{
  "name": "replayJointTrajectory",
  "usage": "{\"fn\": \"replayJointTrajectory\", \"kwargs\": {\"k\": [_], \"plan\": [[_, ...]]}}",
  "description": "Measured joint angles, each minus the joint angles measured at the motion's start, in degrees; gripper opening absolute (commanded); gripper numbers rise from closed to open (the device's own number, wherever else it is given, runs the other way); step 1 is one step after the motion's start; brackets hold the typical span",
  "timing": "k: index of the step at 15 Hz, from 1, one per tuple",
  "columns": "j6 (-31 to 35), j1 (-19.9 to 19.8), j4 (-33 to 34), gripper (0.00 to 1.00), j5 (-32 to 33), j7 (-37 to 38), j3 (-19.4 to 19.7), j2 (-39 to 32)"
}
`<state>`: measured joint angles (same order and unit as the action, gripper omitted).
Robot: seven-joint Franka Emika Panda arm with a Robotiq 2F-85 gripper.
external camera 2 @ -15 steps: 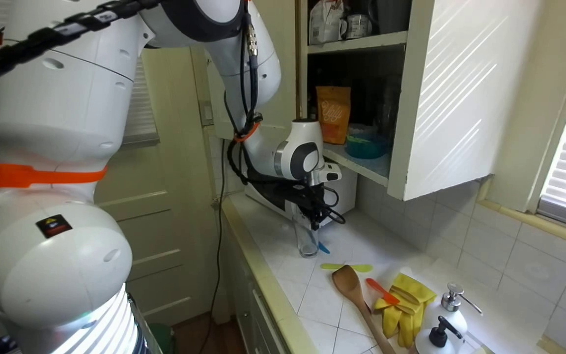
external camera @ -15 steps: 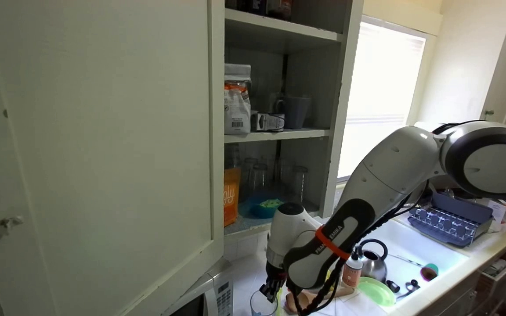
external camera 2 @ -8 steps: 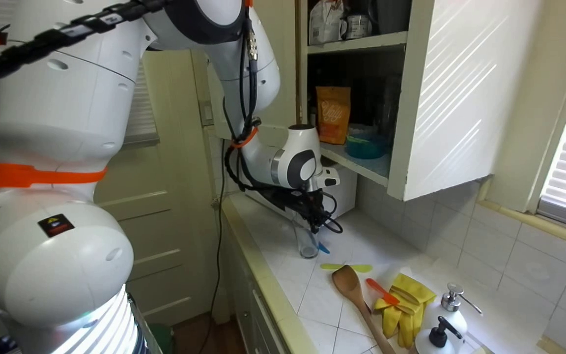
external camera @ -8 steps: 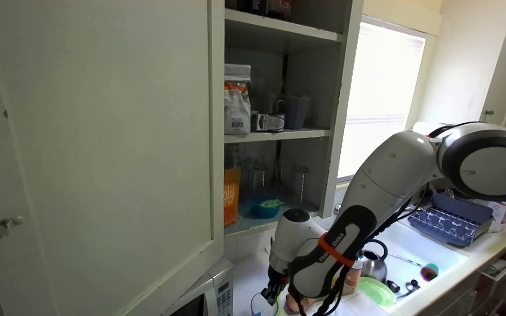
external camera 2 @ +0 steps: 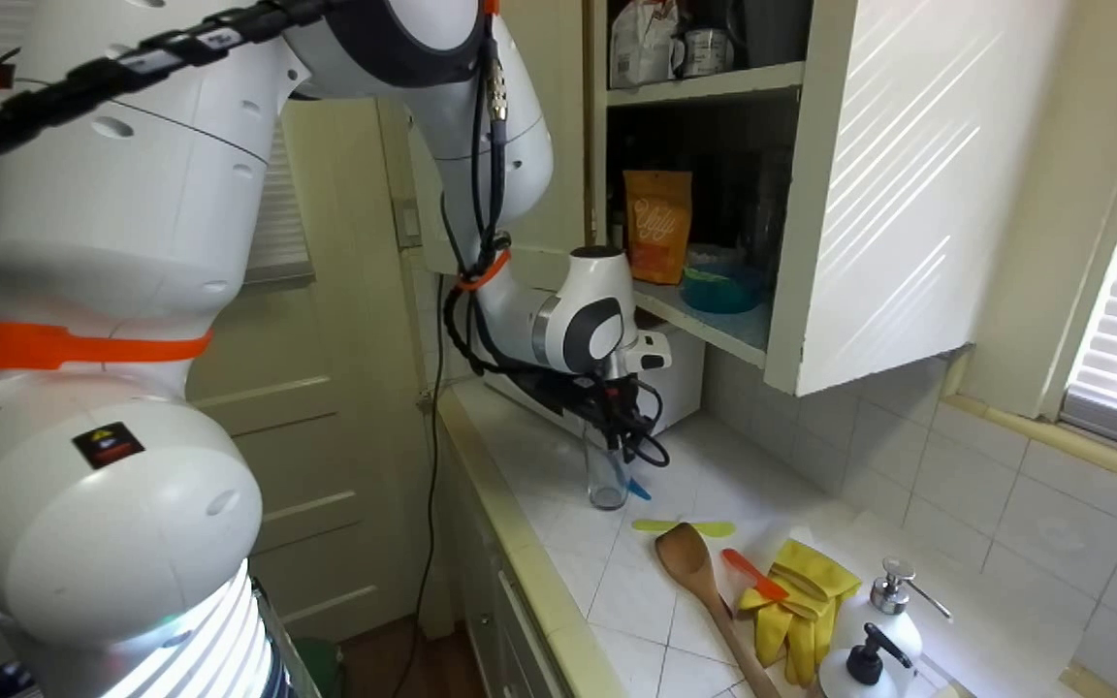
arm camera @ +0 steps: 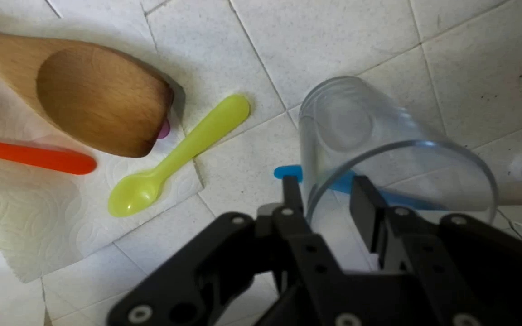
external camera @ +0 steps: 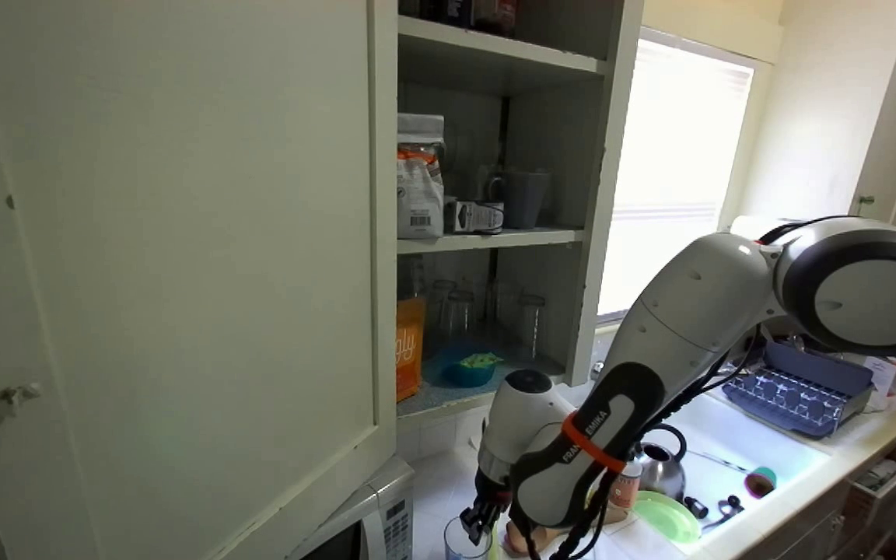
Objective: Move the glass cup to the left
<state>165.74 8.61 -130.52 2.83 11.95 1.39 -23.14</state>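
Glass cup (arm camera: pixel 379 131) stands upright on the tiled counter (external camera 2: pixel 626 601). Gripper (arm camera: pixel 326 188) is at the glass cup's mouth, released: the fingers (arm camera: pixel 363 208) are spread, with a stretch of the glass cup's rim showing in the gap. In the wrist view, one finger is outside the glass cup's wall, the other shows across its mouth; can't tell how deep that one reaches, or whether either touches. In both exterior views, gripper overlaps the top of the glass cup. Blue utensil (arm camera: pixel 289 171) is just beside the glass cup and partly visible through it. Lime spoon (arm camera: pixel 184 150) is near the glass cup, scoop end on a paper towel (arm camera: pixel 57 222); wooden spoon (arm camera: pixel 98 99) and orange utensil (arm camera: pixel 34 156) lie farther from the glass cup. Yellow gloves (external camera 2: pixel 801 606) and two pump bottles (external camera 2: pixel 898 630) are well apart from the glass cup, same counter. Microwave (external camera: pixel 376 513) is near the glass cup. Cabinet shelf (external camera 2: pixel 699 320) is higher than the glass cup, carrying an orange pouch (external camera 2: pixel 658 228) and a blue bowl (external camera 2: pixel 723 289). Kettle (external camera: pixel 662 470) is at the sink (external camera: pixel 782 451), well apart from the glass cup.
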Motion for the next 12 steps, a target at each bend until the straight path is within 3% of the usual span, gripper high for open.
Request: {"fn": "replayJointTrajectory", "kwargs": {"k": [4,12], "plan": [[0.66,-0.57,0.00,0.98,-1.88,-0.05,-0.56,0.05],[0.34,-1.92,-0.49,1.00,-4.59,-0.51,-2.30,5.06]]}}
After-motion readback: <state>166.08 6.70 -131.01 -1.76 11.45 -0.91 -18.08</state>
